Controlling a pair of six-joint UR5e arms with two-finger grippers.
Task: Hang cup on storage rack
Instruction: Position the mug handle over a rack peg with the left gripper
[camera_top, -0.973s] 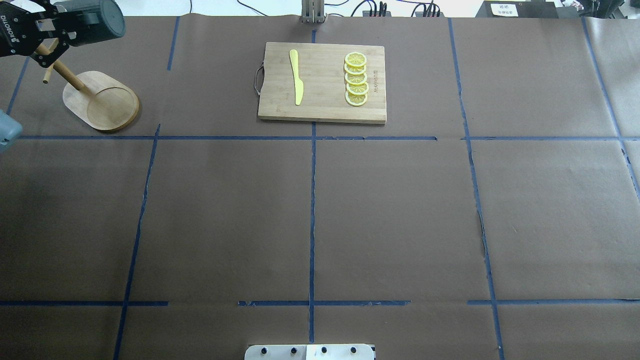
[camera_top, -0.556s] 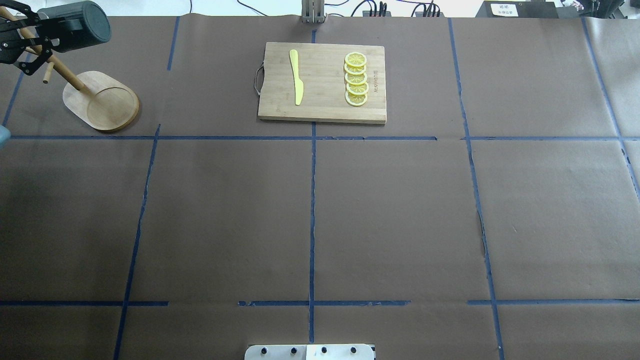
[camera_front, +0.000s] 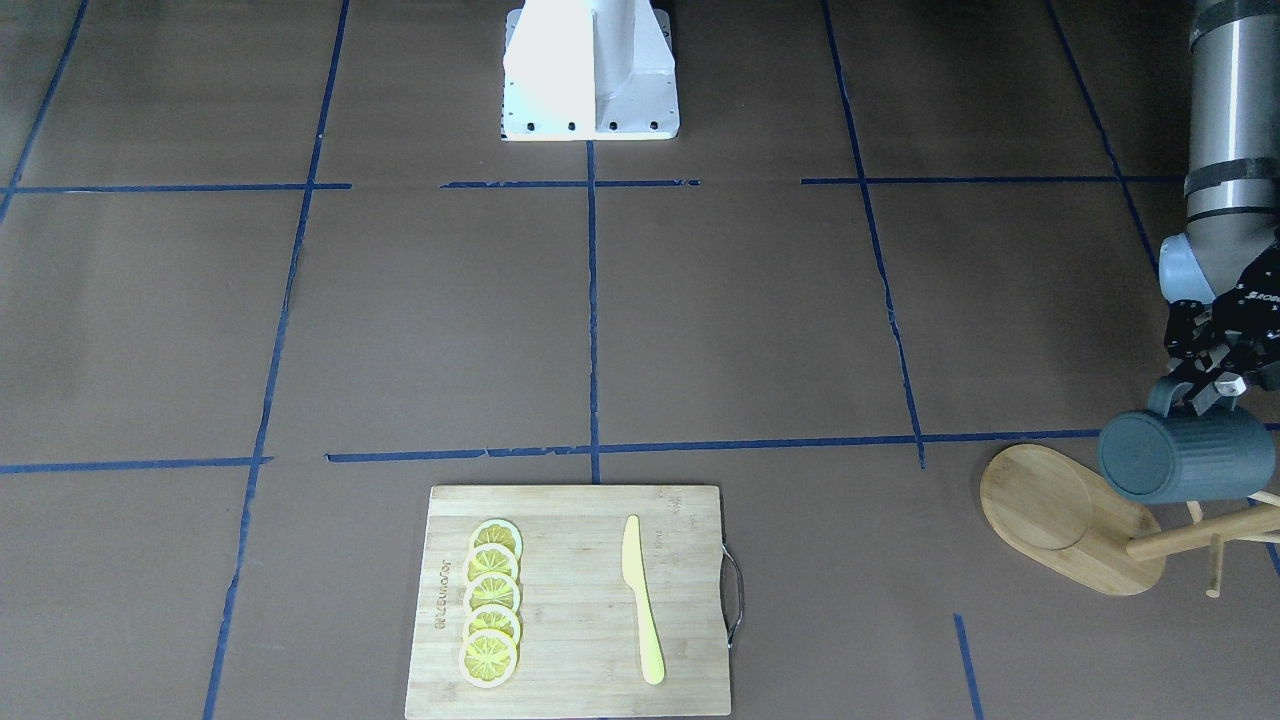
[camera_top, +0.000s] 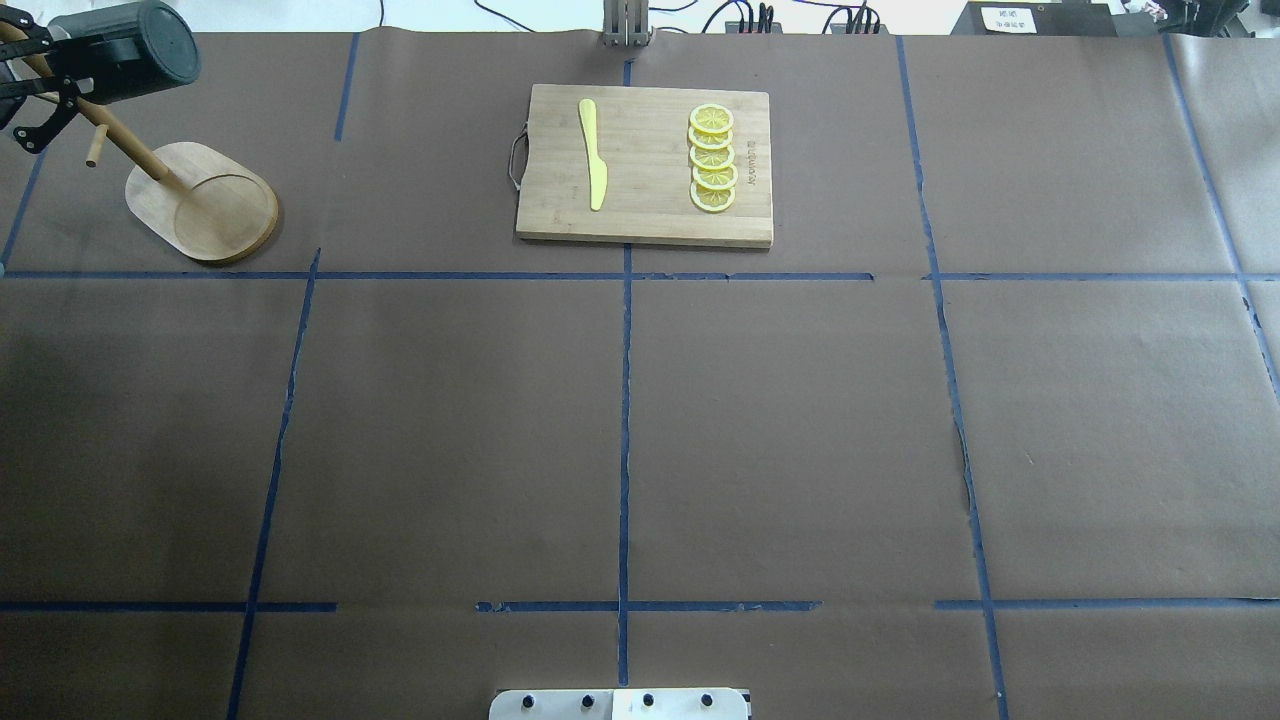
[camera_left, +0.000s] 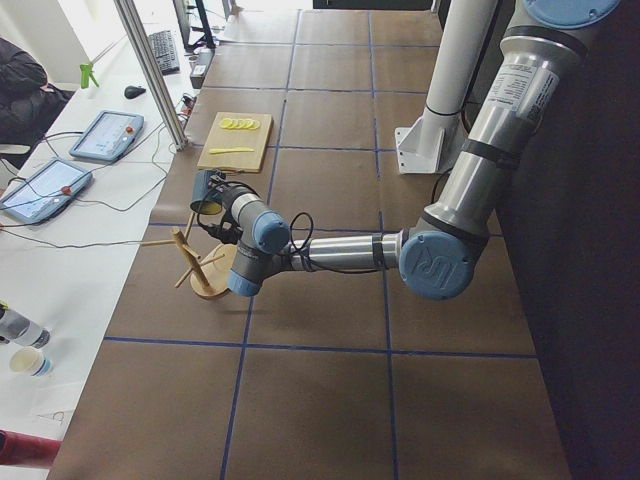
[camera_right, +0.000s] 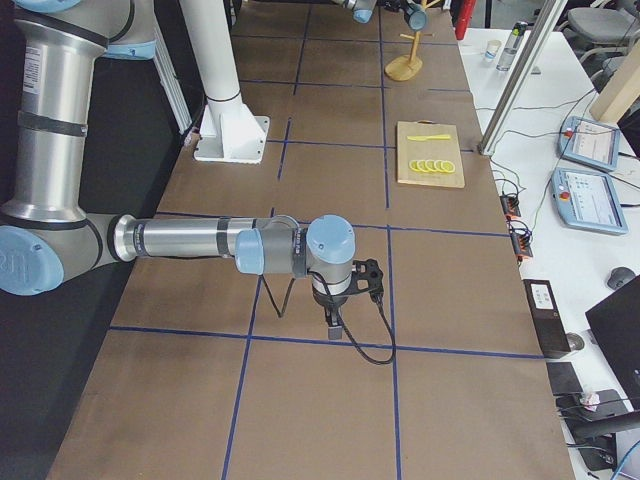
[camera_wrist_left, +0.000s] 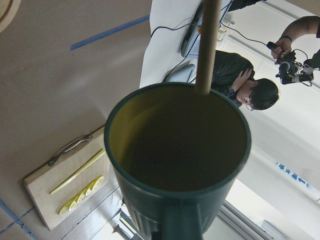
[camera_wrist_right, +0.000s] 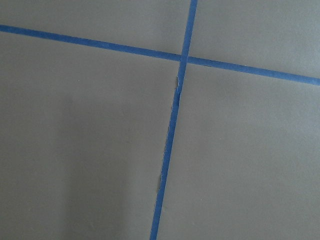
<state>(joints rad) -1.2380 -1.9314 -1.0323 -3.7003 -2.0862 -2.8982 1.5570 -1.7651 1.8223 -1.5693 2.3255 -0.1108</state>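
Left gripper (camera_front: 1205, 392) pinches the cup (camera_front: 1185, 455) by its handle, sideways beside the storage rack (camera_front: 1050, 505), probably to hook a peg.

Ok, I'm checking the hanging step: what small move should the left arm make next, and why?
Probably shift the cup slightly so its mouth, not its handle, slides over the peg tip. The left gripper holds it sideways by the storage rack, and the wrist view shows that peg at the far rim, opposite the handle.
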